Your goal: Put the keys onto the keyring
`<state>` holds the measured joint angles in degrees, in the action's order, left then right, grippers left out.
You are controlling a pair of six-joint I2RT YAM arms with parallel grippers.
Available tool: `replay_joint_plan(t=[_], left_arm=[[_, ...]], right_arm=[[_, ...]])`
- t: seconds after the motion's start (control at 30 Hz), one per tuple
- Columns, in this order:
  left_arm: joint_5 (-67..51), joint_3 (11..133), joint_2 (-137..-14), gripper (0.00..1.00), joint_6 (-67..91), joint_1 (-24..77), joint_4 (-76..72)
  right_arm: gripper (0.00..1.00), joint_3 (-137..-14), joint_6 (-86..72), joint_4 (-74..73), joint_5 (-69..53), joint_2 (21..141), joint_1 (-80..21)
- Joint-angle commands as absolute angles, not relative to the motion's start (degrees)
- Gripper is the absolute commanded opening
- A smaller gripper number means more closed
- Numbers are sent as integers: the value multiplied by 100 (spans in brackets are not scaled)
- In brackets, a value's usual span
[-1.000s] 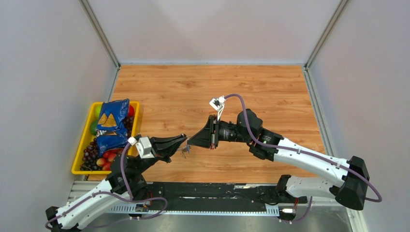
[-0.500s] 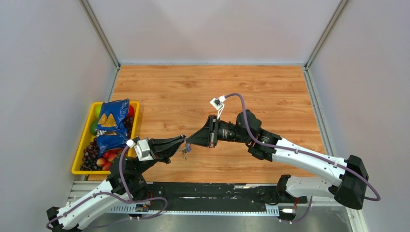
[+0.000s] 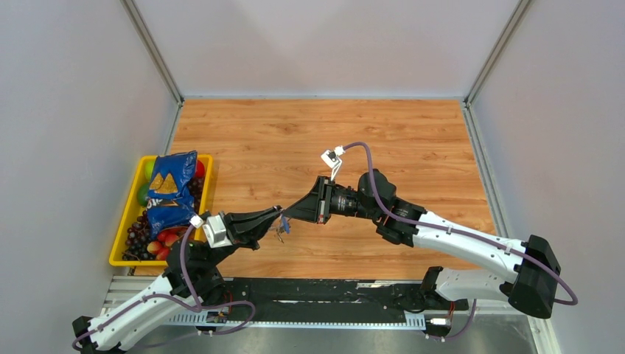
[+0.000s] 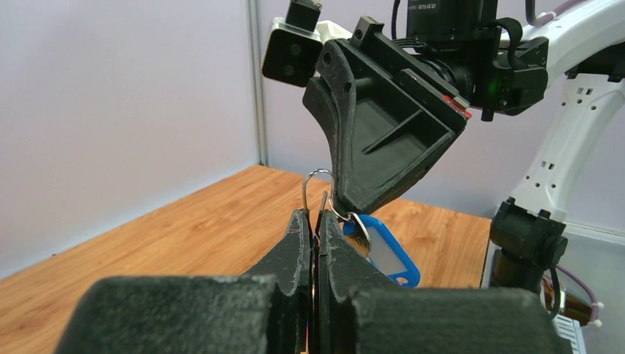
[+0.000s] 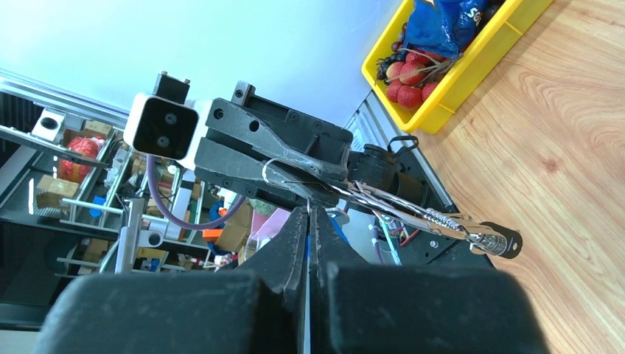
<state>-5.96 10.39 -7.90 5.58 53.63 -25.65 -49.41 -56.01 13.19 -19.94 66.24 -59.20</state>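
Note:
Both grippers meet tip to tip in mid-air above the near part of the wooden table. My left gripper (image 3: 278, 214) (image 4: 312, 215) is shut on the keyring (image 4: 315, 175); its thin wire loop sticks up above the fingertips. The ring also shows in the right wrist view (image 5: 267, 171). My right gripper (image 3: 287, 216) (image 5: 308, 211) is shut on a thin piece with blue showing between the fingers, apparently the blue-headed key (image 4: 385, 254). The blue head hangs just below the right gripper's tip (image 4: 346, 205), beside my left finger. Small silver keys (image 3: 279, 234) dangle under the meeting point. The black-headed key hangs off the ring, visible in the right wrist view.
A yellow bin (image 3: 119, 237) holding a blue chip bag (image 3: 171, 188) and fruit stands at the table's left edge; it also shows in the right wrist view (image 5: 472, 66). Grey walls enclose the table on three sides.
Both grippers have hardly moved, still tip to tip. Both stay shut.

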Motion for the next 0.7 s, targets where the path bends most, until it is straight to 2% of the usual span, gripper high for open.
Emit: replay_joint_plan(t=[0.0, 0.67], left_arm=[[-688, 974, -734, 0, 428, 5365, -3004], [-609, 898, -734, 1, 379, 5364, -3114]], right_arm=[[0, -4896, -5929, 1705, -1837, 6569, -5949], [0, -5026, -6292, 1924, -1696, 6823, -6085]])
